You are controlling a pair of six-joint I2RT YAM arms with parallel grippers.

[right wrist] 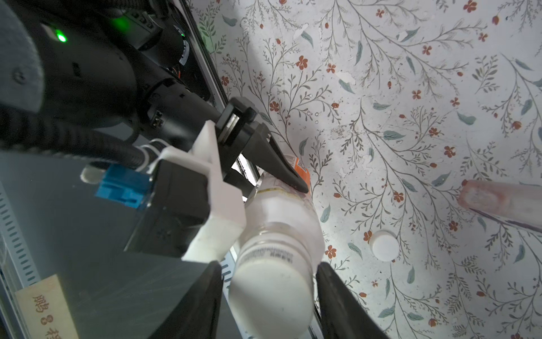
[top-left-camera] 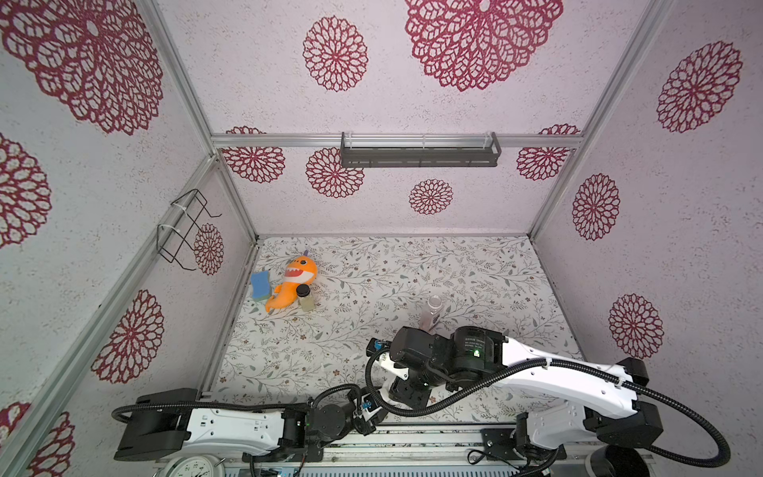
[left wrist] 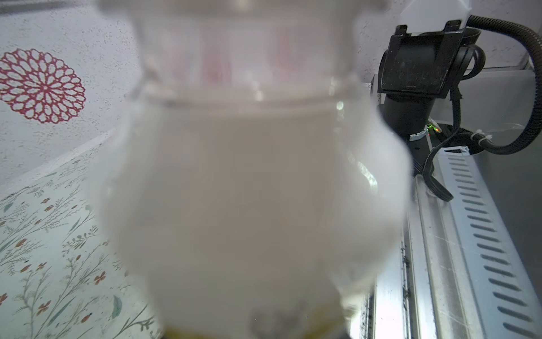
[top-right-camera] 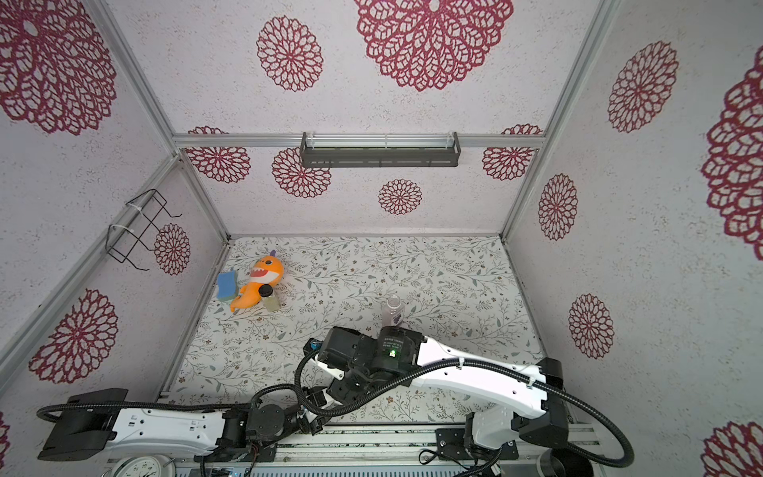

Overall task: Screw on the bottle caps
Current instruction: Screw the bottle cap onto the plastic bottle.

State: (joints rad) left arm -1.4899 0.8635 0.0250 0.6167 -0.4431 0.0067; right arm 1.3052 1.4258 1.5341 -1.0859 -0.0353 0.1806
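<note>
orange-label bottle [left wrist: 258, 190] fills the left wrist view, blurred, pinched in the left gripper [right wrist: 281, 187]; left arm [top-left-camera: 231, 429] lies low along the front rail [top-left-camera: 413, 446]. right arm [top-left-camera: 549, 371] bends over it, right gripper [right wrist: 268, 299] straddling its white cap [right wrist: 269, 290], jaws apparently just clear. loose cap [right wrist: 384, 246] lies near the grape bottle [right wrist: 504, 205].
</note>
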